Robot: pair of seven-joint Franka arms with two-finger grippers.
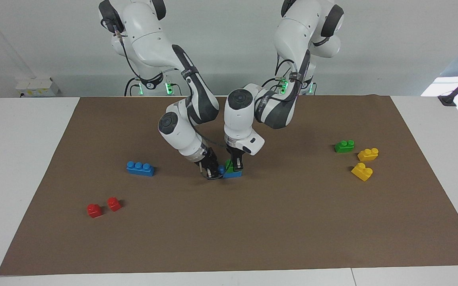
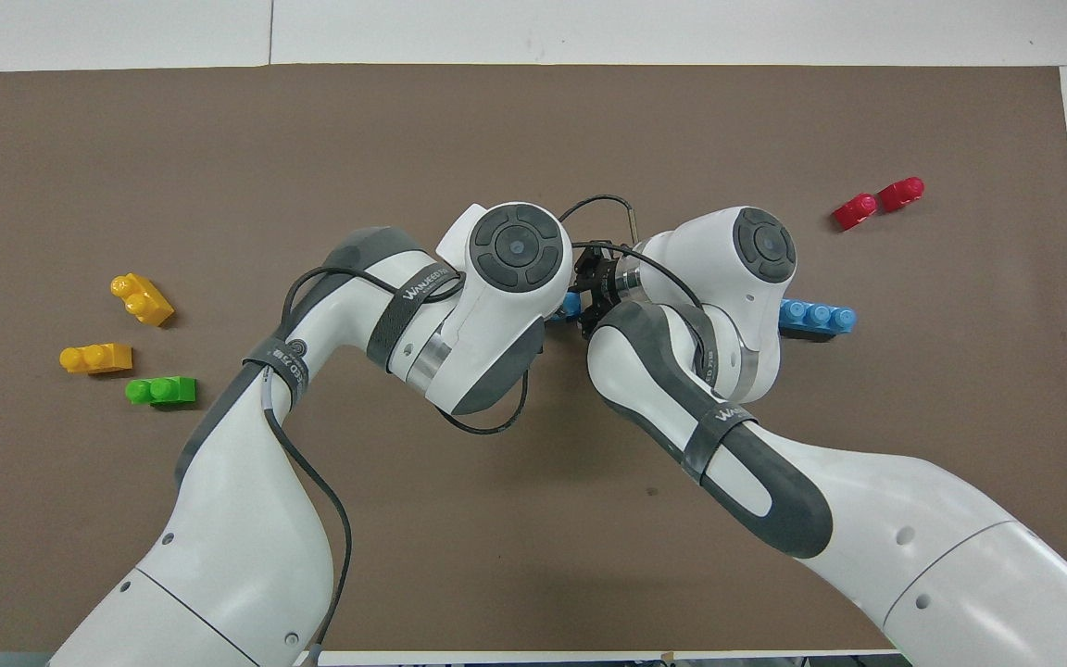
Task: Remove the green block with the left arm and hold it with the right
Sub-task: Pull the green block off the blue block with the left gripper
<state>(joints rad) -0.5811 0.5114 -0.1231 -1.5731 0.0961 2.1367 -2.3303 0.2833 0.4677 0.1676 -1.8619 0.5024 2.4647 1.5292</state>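
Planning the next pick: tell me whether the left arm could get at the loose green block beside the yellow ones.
Probably yes: the loose green block lies uncovered at the left arm's end of the mat, but the left gripper is shut on the stacked green block.

Both arms crowd the blue base brick [image 1: 233,173] at mid-tabletop [image 1: 253,222], their wrists blocking access from above; bare mat lies open around it toward the loose blue brick [image 1: 140,168]
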